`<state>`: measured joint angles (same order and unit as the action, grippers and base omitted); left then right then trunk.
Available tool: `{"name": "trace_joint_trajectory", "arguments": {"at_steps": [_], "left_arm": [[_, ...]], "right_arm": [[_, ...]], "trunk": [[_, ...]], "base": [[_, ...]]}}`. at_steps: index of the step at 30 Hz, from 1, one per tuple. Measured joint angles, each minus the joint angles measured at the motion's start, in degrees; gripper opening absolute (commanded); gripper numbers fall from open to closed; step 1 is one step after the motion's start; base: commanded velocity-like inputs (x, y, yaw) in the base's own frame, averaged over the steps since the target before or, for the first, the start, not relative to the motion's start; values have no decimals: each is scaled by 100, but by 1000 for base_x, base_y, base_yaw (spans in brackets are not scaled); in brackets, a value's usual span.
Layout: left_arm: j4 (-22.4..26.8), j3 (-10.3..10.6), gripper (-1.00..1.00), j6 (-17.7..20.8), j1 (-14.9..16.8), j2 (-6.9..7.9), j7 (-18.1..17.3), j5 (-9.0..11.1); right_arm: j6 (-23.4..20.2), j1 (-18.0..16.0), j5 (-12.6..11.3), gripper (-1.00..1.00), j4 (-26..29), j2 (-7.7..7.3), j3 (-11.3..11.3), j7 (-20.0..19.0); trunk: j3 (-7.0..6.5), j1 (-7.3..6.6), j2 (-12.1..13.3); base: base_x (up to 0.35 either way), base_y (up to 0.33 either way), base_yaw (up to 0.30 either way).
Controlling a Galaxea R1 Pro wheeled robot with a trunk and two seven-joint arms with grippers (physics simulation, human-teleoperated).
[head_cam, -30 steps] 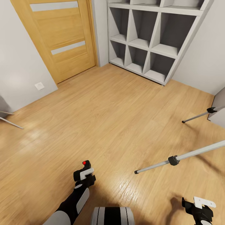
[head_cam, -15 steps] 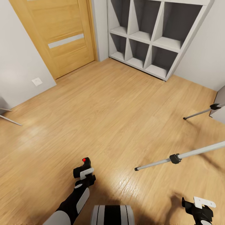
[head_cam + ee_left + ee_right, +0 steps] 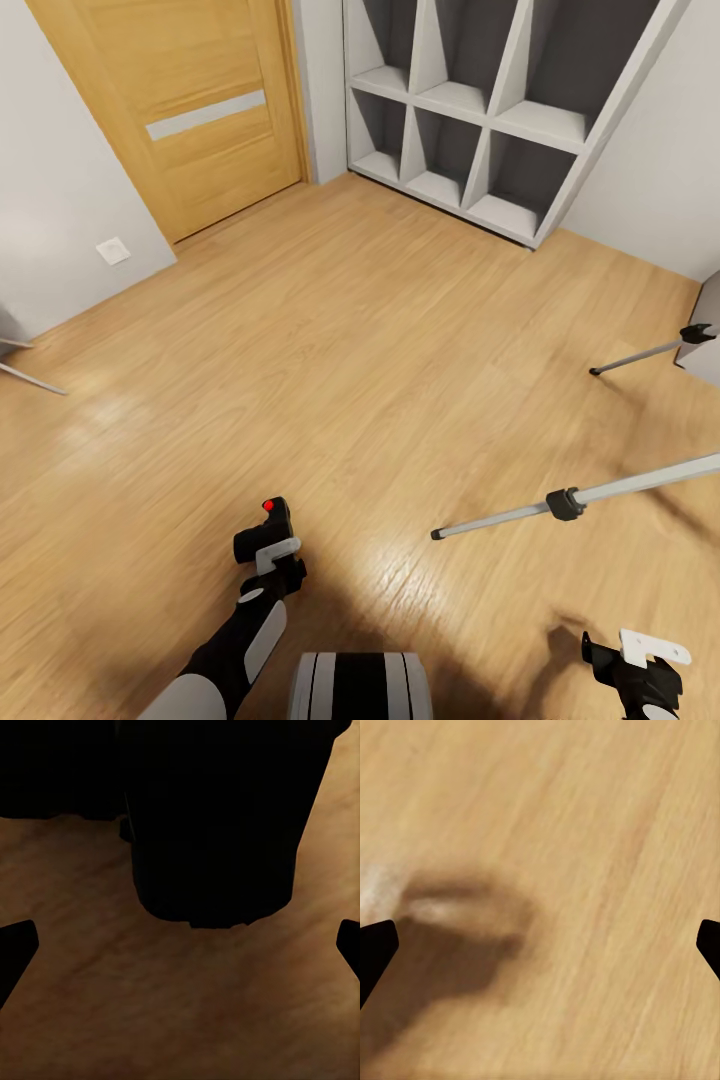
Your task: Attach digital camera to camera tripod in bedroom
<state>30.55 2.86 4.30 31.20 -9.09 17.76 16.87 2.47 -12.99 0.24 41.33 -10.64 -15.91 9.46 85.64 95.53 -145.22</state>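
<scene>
The digital camera (image 3: 265,522), small and black with a red mark on top, sits at the tip of my left gripper (image 3: 270,545), low over the wood floor; the gripper is shut on it. Seen from the left wrist, the camera (image 3: 217,817) is a dark mass between the widely spaced fingertips (image 3: 15,949). Two silver legs of the camera tripod (image 3: 560,503) reach in from the right edge, the farther leg (image 3: 645,354) near the wall. My right gripper (image 3: 635,665) hangs at the bottom right, and the right wrist view shows it open (image 3: 540,945) over bare floor.
An oak door (image 3: 190,110) stands at the back left and a white cube shelf (image 3: 480,110) at the back. A thin metal leg (image 3: 30,378) pokes in at the left edge. Light wood floor (image 3: 360,340) spreads between them.
The whole picture has shifted: door and shelf have slid upward and the tripod legs a little to the right, so the camera moved. Both arms keep their pose, the digital camera still held.
</scene>
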Motion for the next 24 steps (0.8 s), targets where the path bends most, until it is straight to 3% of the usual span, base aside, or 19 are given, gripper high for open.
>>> {"name": "trace_joint_trajectory", "arguments": {"at_steps": [7,13,24], "left_arm": [[0,0,100,0,0,0,0,-7],[0,0,100,0,0,0,0,-7],[45,7,100,-8,0,1,-1,-16]], "right_arm": [[-6,0,0,100,1,0,0,0],[-1,0,0,100,1,0,0,0],[0,0,0,100,0,0,0,3]], "trunk": [[0,0,0],[132,16,-8],[133,15,-8]], "base": [[0,0,0],[0,0,0],[0,0,0]]}}
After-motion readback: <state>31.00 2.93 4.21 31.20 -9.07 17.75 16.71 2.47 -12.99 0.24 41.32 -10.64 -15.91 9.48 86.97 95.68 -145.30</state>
